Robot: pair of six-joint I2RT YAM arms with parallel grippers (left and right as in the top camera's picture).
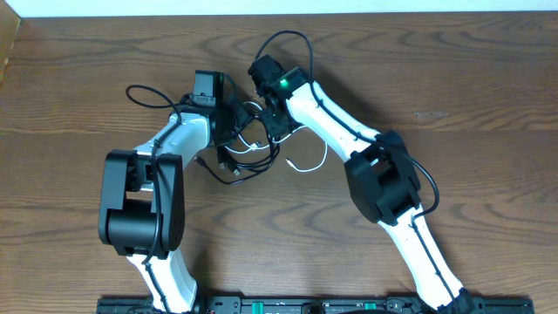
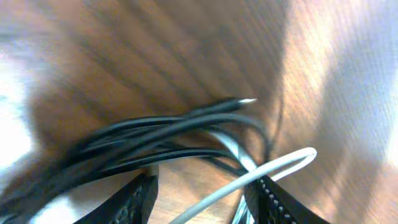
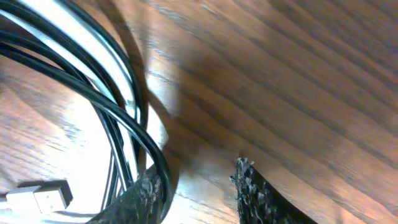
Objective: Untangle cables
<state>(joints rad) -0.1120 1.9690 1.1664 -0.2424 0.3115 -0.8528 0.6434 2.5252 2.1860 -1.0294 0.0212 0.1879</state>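
With the black cable (image 2: 161,127) and white cable (image 2: 230,191) tangled mid-frame on the tabletop (image 1: 436,70), the left hand (image 2: 205,196), released, would best close on the white loop lying between its jaws while the right hand (image 3: 196,186), also unclenched, pins the black strands beside it, then part slowly.

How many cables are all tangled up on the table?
2. The black cable is bunched in loops in the middle. The white cable threads through it and curls out to the right. Part of the tangle is covered, so more could be hidden.
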